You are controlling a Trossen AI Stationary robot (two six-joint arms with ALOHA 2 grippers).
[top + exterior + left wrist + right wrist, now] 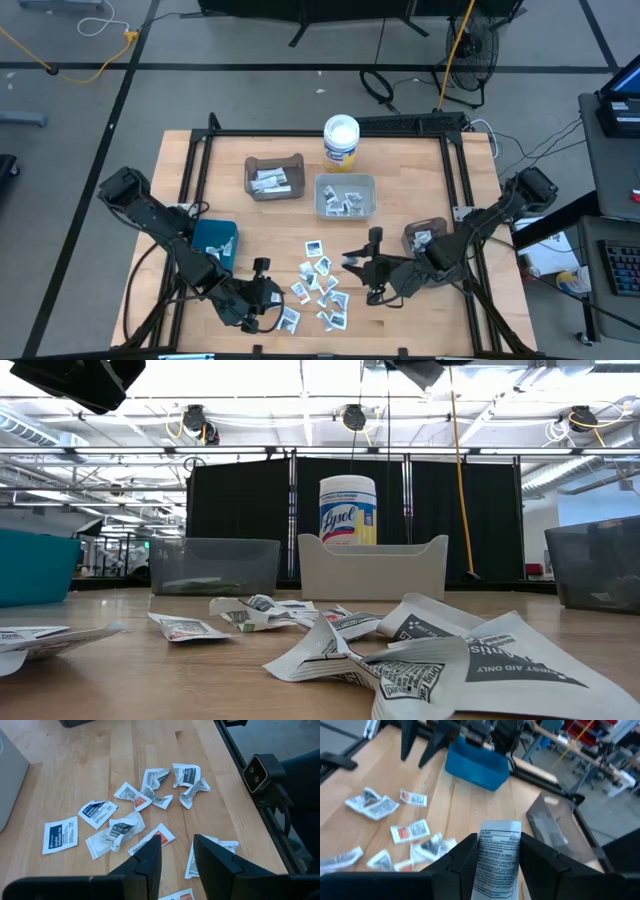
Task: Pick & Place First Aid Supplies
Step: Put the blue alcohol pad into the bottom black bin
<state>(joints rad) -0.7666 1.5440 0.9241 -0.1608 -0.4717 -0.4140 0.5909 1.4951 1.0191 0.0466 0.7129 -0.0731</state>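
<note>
My right tool (pixel 492 857) grips a white printed packet (pixel 496 860) above the bench (pixel 400 180); my left tool (pixel 176 855) hovers empty, fingers apart, over loose packets (pixel 125 827).

Light: bright, even, from ceiling strips (pixel 300 375) at twelve o'clock.
Shadows: faint on table (pixel 400 180).
Blur: right wrist view, nearest packets (pixel 480 670) soft.

teal bin (pixel 35 565) – cut off at edge | packets' (pixel 320 285) print – too small
</note>
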